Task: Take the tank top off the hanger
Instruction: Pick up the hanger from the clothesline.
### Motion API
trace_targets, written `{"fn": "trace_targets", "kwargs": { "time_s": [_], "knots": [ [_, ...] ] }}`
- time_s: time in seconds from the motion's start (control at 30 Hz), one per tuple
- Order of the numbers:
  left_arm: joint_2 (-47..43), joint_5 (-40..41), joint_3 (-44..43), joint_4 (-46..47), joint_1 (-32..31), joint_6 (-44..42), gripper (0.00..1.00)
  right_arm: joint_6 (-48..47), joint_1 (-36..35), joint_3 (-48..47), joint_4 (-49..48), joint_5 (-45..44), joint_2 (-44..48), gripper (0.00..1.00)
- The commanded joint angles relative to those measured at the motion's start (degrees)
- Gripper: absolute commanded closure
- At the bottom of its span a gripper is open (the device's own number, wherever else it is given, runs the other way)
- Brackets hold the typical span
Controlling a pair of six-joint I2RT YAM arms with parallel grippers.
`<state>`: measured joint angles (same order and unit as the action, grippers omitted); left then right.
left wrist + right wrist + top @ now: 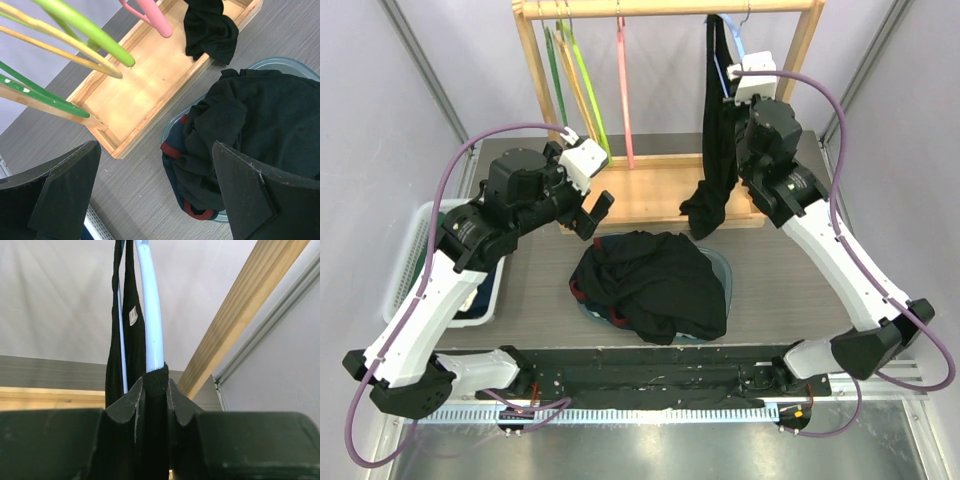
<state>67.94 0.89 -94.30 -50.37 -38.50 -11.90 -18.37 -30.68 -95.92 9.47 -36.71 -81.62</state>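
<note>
A black tank top [713, 150] hangs from a light-blue hanger [735, 45] at the right end of the wooden rail, its bunched lower end resting on the rack's base. In the right wrist view my right gripper [155, 387] is shut on a strap of the tank top [131, 340] where it lies over the arm of the hanger [151, 315]. From above, the right gripper [730, 85] is high beside the garment. My left gripper [592, 215] is open over the table, left of the clothes pile. Its fingers [65, 195] have nothing between them.
A wooden rack [535, 70] holds empty green [585, 85], yellow and pink [623, 90] hangers over a wooden base tray [150, 75]. A pile of dark clothes [655, 285] fills a bluish dish [726, 280] mid-table. A white basket [408, 255] stands at the left.
</note>
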Motion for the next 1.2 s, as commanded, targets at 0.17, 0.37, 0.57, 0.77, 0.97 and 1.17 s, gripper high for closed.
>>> {"fn": "trace_targets", "kwargs": {
  "time_s": [0.17, 0.37, 0.57, 0.77, 0.97, 1.17],
  "knots": [
    [-1.5, 0.0, 0.6, 2.4, 0.3, 0.7, 0.01, 3.7, -0.2, 12.1, -10.2, 6.1, 14.5, 0.99],
    [-1.1, -0.4, 0.2, 2.5, 0.4, 0.8, 0.0, 2.9, -0.2, 12.4, -9.8, 5.7, 15.2, 0.99],
    [-1.8, -0.7, 0.5, 2.4, 1.0, 1.1, 0.0, 0.4, 0.4, 3.6, -9.8, 6.3, 8.6, 0.99],
    [-2.6, -0.1, 1.7, 2.5, 1.1, 0.7, 0.0, 3.9, 0.4, 1.3, -5.3, 8.7, 9.3, 0.99],
    [-2.1, -0.3, 1.1, 2.7, 1.1, 0.9, 0.0, 10.4, 0.4, 7.3, 4.8, 15.2, 16.9, 0.99],
    [-2.3, 0.3, -0.1, 2.4, 1.5, 0.7, 0.0, 16.1, 0.4, 17.3, 11.1, 23.3, 29.0, 0.99]
  ]
}}
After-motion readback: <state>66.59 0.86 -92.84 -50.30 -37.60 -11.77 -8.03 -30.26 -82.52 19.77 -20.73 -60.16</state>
